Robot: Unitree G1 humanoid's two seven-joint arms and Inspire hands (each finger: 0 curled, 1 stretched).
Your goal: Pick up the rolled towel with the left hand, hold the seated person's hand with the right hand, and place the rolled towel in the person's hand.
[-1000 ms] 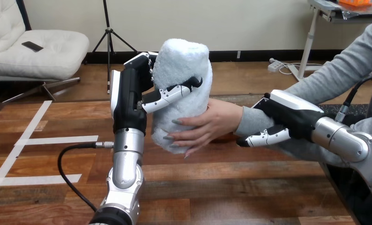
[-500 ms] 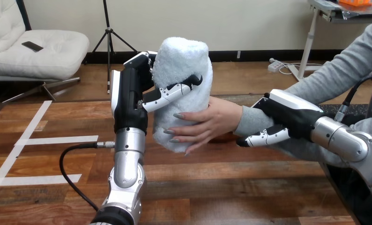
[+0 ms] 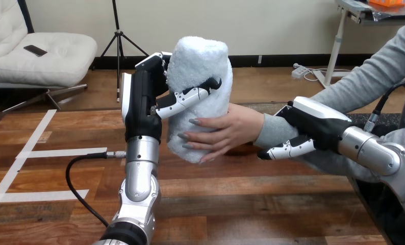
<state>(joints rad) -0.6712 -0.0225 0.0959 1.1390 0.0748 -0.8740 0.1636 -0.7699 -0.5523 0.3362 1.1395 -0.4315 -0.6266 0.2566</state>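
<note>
**Head view.** Nearest, across the bottom of the frame, lay the wooden table [image 3: 251, 204], its dark, reddish boards running left to right. White tape strips [image 3: 62, 152] were stuck to the boards at the lower left.

From the bottom edge, left of centre, the left arm's silver forearm [image 3: 139, 173] rose almost upright to the left hand [image 3: 142, 102]. This hand grasped the rolled towel [image 3: 203, 66], with the thumb [image 3: 190, 97] curled across the front and the fingers [image 3: 157, 60] wrapped behind the left side. The pale, fluffy towel stood nearly upright at the upper centre of the frame, clear of the table.

The person's hand [image 3: 233, 130] reached in from the right. Its palm was set against the towel's lower right side and its fingers spread over the towel's front, so both hands were on the towel.

At the right of the frame, the right hand [image 3: 315, 127] clasped the person's wrist [image 3: 272, 130] in its grey sleeve, with the white-shelled back on top and the thumb [image 3: 287, 149] underneath.
</note>
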